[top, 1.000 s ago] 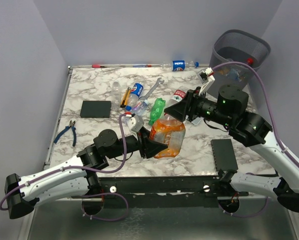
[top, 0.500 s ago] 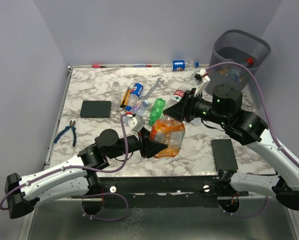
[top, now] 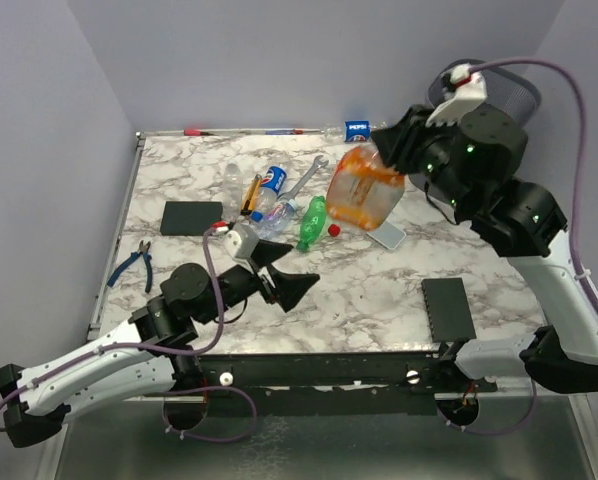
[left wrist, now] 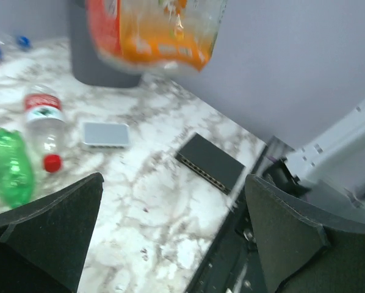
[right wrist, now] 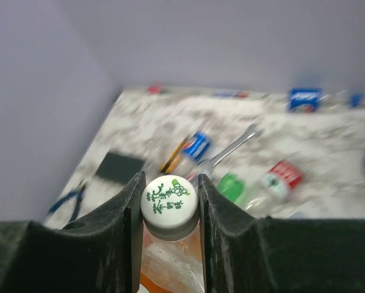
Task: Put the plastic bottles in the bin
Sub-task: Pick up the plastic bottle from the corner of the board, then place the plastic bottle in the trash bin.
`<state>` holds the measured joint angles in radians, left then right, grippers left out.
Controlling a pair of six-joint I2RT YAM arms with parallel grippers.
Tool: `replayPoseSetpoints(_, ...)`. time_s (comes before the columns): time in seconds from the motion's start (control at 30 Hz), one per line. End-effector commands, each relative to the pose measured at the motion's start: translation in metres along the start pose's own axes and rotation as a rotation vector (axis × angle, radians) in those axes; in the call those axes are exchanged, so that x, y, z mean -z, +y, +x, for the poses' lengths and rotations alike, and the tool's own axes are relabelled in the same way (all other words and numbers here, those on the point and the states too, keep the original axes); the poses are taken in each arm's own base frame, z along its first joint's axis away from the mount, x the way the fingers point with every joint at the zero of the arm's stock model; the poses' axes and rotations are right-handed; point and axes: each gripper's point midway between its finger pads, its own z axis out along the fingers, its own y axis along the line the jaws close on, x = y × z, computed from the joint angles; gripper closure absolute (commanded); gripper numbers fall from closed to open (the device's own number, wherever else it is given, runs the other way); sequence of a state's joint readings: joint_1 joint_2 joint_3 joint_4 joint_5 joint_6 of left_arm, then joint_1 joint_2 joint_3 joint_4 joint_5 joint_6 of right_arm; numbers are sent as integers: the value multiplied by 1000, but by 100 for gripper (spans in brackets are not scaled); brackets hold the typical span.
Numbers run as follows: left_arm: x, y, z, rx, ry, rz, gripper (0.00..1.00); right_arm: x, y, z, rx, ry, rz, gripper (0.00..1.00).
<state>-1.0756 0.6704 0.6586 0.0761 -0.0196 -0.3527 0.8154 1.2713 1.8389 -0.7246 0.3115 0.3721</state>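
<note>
While L pincer point(left wrist: 173, 183) gapes, R pincer point(right wrist: 169, 204) grips btl point(top: 364, 190).

Overhead, we are looking down from behind onto the whole table point(top: 379, 290). Left wrist: facing low toward the right wall point(left wrist: 292, 61). Right wrist: peering leftward, close over a white cap point(right wrist: 168, 199). All sharing the green bottle point(top: 313, 222)

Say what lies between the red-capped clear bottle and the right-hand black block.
Only a small flat grey box; the left wrist view shows it clearly.

Left gripper point(left wrist: 173, 180) agape, right gripper point(right wrist: 169, 180) clamped high
</note>
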Motion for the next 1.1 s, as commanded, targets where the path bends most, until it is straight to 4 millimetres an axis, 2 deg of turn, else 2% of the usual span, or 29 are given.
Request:
replayPoseSetpoints(0.0,32,49,-44,-116,-144,-294,1,21,-105,-102,94,-340,492,100)
replayPoseSetpoints(0.1,54,76,-49,-136,-189,-443,1,38,-148,-153,46,-603,675,100)
replayPoseSetpoints(0.23,75,100,-47,-149,-216,-580,1,57,-185,-193,21,-988,778,100)
replayPoseSetpoints(0.37,88,109,-47,-147,-240,-629,1,41,-233,-234,14,-1062,864,100)
replayPoseSetpoints(0.47,93,112,-42,-144,-248,-636,1,21,-270,-248,67,-1067,922,100)
replayPoseSetpoints(0.53,96,115,-39,-146,-251,-644,1,7,-301,-245,90,-1036,963,100)
replayPoseSetpoints(0.67,100,121,-30,-159,-239,-667,1,-29,-367,-212,68,-910,969,100)
replayPoseSetpoints(0.77,103,128,-22,-178,-219,-701,1,-51,-400,-188,94,-836,979,100)
replayPoseSetpoints(0.87,102,131,-17,-179,-209,-710,1,-74,-423,-167,98,-784,927,100)
replayPoseSetpoints(1.07,93,132,-5,-180,-169,-702,1,-127,-448,-139,110,-677,800,100)
